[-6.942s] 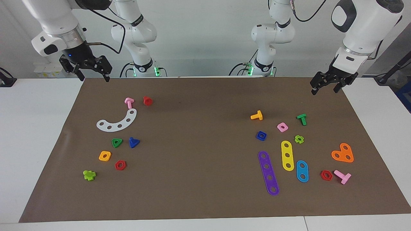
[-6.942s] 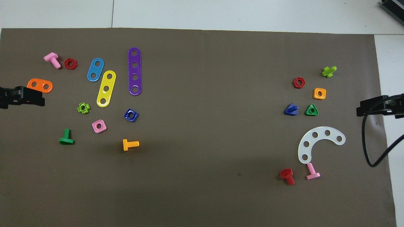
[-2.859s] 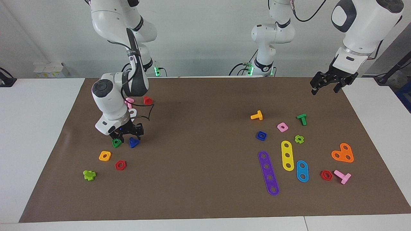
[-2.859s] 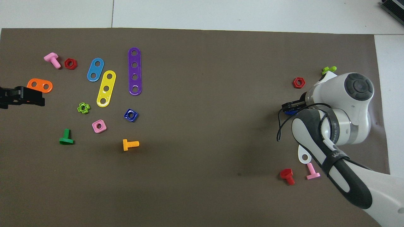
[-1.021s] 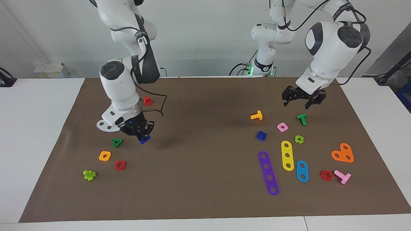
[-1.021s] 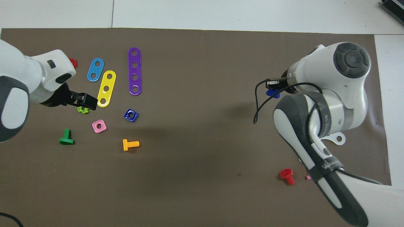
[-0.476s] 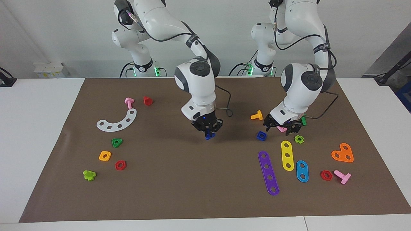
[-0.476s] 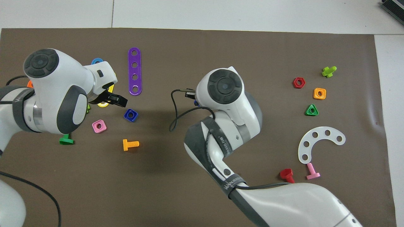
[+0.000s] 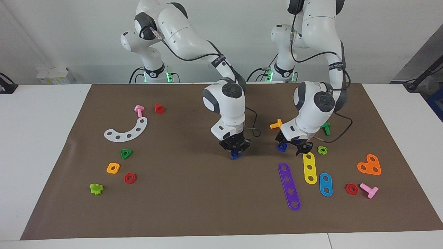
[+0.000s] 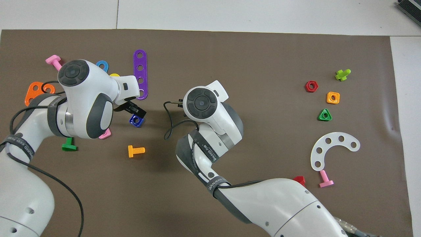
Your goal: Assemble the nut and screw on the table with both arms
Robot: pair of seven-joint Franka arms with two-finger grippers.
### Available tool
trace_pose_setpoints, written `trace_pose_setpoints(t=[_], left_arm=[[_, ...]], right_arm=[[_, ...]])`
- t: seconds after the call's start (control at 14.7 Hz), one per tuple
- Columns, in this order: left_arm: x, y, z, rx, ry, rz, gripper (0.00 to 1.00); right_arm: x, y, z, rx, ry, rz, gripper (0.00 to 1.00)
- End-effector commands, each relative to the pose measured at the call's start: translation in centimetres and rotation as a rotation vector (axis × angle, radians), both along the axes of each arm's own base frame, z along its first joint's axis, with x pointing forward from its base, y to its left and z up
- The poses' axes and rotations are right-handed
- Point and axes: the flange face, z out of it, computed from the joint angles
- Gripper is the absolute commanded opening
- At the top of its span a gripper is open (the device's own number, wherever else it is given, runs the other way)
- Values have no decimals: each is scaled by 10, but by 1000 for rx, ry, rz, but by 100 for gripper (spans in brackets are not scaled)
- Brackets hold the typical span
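My right claw hangs over the middle of the brown mat, its fingers closed on the blue screw, which sticks out below the tips clear of the mat. My left claw is low over the blue nut, fingers spread with nothing between them; in the overhead view the nut sits on the mat at about twelve o'clock of the orange screw, with the purple strip at twelve o'clock of the nut.
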Motion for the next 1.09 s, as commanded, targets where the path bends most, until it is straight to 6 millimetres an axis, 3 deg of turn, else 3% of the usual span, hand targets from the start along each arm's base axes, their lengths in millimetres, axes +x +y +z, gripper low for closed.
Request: trace_pose_setpoints(t=[0.0,0.27,0.34,0.41,0.54,0.61,0.82,1.02], left_arm=[[-13,1,-12,-11,8,-50,88],[-23,7,-23,-9,30,-118,85],[-25,7,-24,-8,34,-118,84],[-26,7,-25,-8,34,-117,82],[-31,7,-29,-7,33,-119,80],[-34,1,-31,-7,31,-130,80],[-41,1,-36,-6,27,-132,72],[-42,0,-35,-6,30,-132,51]], right_arm=[[-7,-6,2,-81,13,29,0],[-9,-6,-1,-94,17,35,0],[-8,-7,-1,-90,14,31,55],[-10,-3,1,-84,11,24,100],[-10,0,22,-63,-9,-1,100],[-5,-13,49,-49,-23,-21,100],[9,-86,146,-37,-35,-120,100],[19,-177,204,-65,-1,-124,100]])
